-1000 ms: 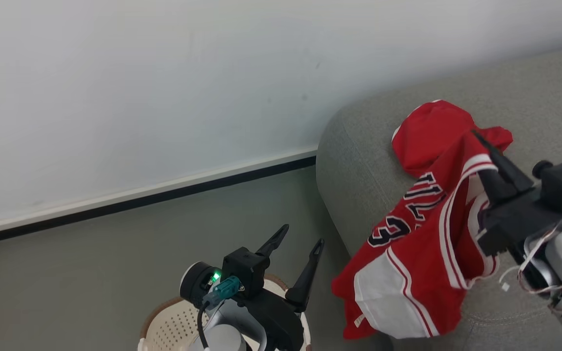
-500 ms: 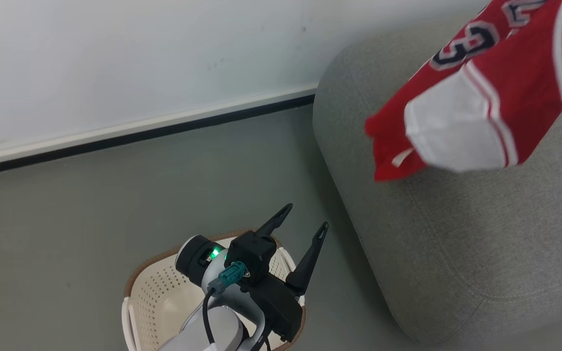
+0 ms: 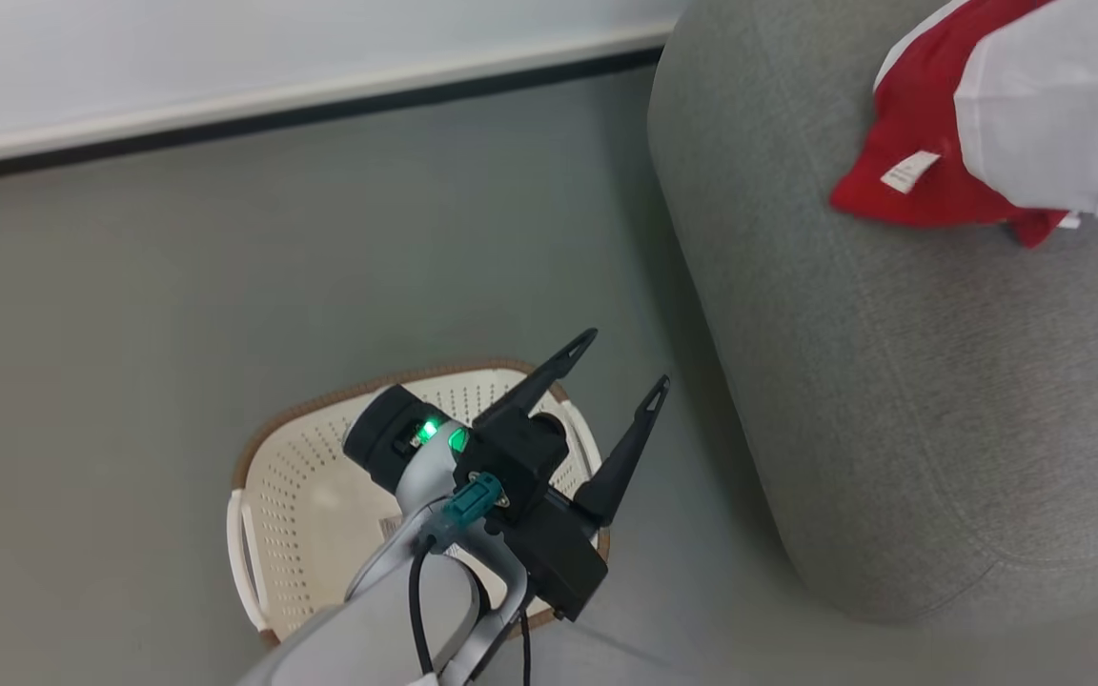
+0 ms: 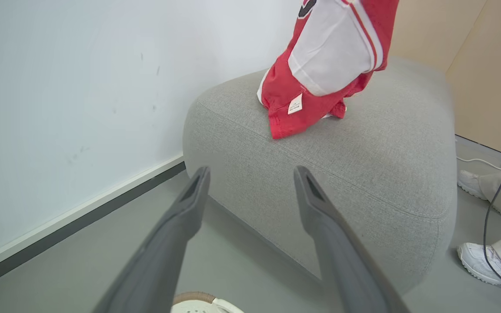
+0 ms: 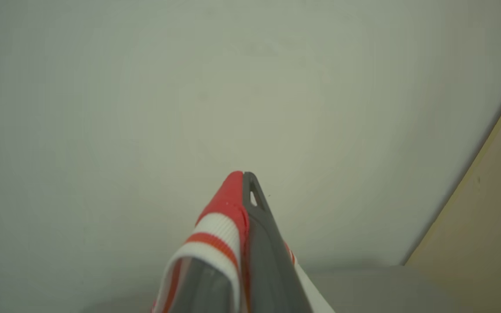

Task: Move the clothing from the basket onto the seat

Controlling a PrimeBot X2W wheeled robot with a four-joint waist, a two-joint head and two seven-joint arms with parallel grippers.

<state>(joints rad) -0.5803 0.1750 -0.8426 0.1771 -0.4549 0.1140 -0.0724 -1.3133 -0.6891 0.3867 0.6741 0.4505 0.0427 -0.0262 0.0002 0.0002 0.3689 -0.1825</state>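
Head view puts the left gripper at lower centre, its two dark fingers spread wide with nothing between them, poised above the basket on the floor. The part of the basket's inside that shows is bare; the arm hides the rest. That placing reads as a hand kept ready over the source while the other arm does the delivery. At the upper right of the same frame the clothing, red with a white panel and a small tag, lies over the top of the seat and runs off the edge. Left wrist view, looking between the spread fingers of the left gripper, adds what the head cannot: the clothing hangs down from the top of the frame and only its lower end touches the seat, so it is probably held high to let it settle onto the cushion on release. A person's white shoes stand at the right edge. Right wrist view supplies the grip: the right gripper is pressed together on the red-and-white striped trim of the clothing, against a plain wall.
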